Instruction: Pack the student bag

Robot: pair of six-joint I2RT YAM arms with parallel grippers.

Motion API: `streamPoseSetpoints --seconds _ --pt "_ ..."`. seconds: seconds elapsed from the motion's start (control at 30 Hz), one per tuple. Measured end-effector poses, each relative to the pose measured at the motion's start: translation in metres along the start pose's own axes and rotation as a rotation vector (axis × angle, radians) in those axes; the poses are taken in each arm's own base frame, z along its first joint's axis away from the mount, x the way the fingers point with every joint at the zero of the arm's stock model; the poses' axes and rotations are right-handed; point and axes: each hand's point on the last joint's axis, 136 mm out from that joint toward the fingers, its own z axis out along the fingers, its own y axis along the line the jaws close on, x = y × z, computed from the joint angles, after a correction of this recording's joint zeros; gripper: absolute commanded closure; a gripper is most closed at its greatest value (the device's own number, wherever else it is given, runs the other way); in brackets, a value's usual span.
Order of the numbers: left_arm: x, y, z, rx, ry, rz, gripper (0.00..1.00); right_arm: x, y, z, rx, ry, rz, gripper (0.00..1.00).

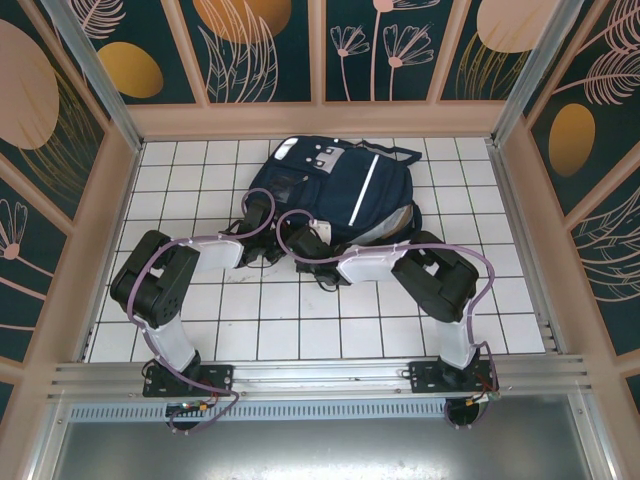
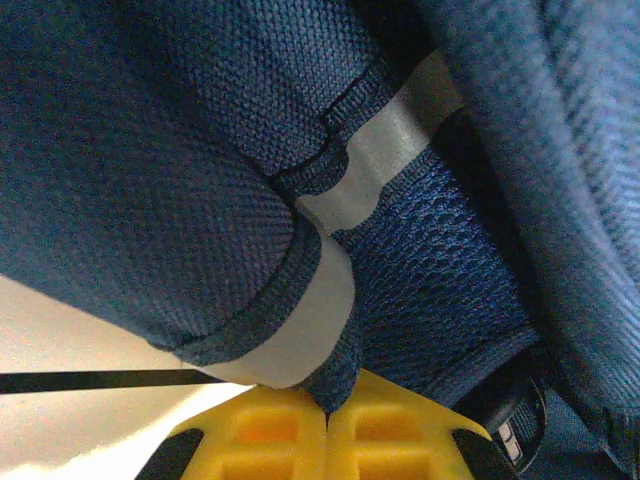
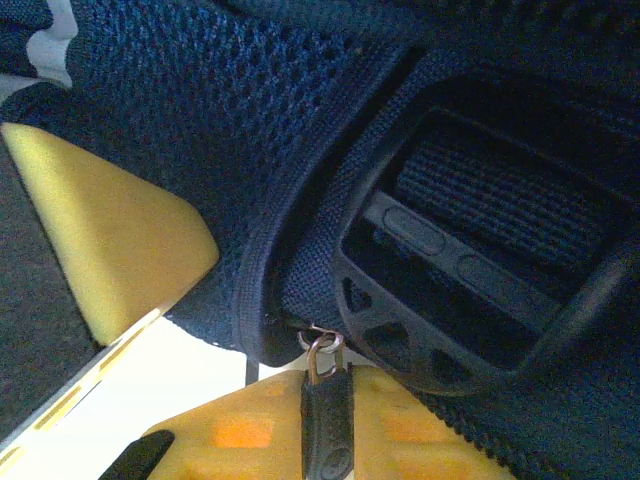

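two pincers, one student bag [image 1: 335, 190]: left pincer [image 2: 328, 415] nips the bag's hem, right pincer [image 3: 328, 385] straddles its zipper pull [image 3: 327, 440], plain from the wrist; from above, the bag lies far-middle on the desk [image 1: 260, 325].

No writing, label, brand name or number can be read on the student bag [image 1: 330, 190] or elsewhere.

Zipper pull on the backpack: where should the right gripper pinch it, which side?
Best bet: pinch the zipper pull on its rubber tab, below the metal ring, end-on from outside the student bag. The tab juts free, in line with the right gripper.
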Motion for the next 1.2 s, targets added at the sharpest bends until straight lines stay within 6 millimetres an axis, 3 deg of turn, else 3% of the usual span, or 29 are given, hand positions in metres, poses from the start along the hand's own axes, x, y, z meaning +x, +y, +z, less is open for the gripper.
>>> streamPoseSetpoints --seconds 0.17,0.33,0.53,0.83,0.97,1.2 --pt "0.001 -0.001 0.000 0.006 0.005 0.001 1.00 0.001 -0.009 -0.001 0.044 -0.006 0.006 0.72" --pt "0.002 -0.002 0.000 0.012 0.013 0.001 1.00 0.000 -0.013 -0.002 0.074 -0.006 -0.001 0.73" --pt "0.003 -0.003 0.000 0.016 0.017 0.002 1.00 -0.001 -0.014 -0.004 0.090 -0.003 -0.010 1.00" --pt "0.000 0.000 -0.002 0.013 0.009 -0.008 1.00 -0.001 -0.016 -0.008 0.104 0.007 -0.006 1.00" --pt "-0.010 0.007 -0.015 0.016 -0.029 -0.042 1.00 -0.004 -0.020 -0.021 0.106 0.010 0.003 1.00" --pt "-0.045 0.026 -0.043 0.006 -0.138 -0.120 1.00 -0.008 -0.038 -0.058 0.105 0.000 0.015 1.00"
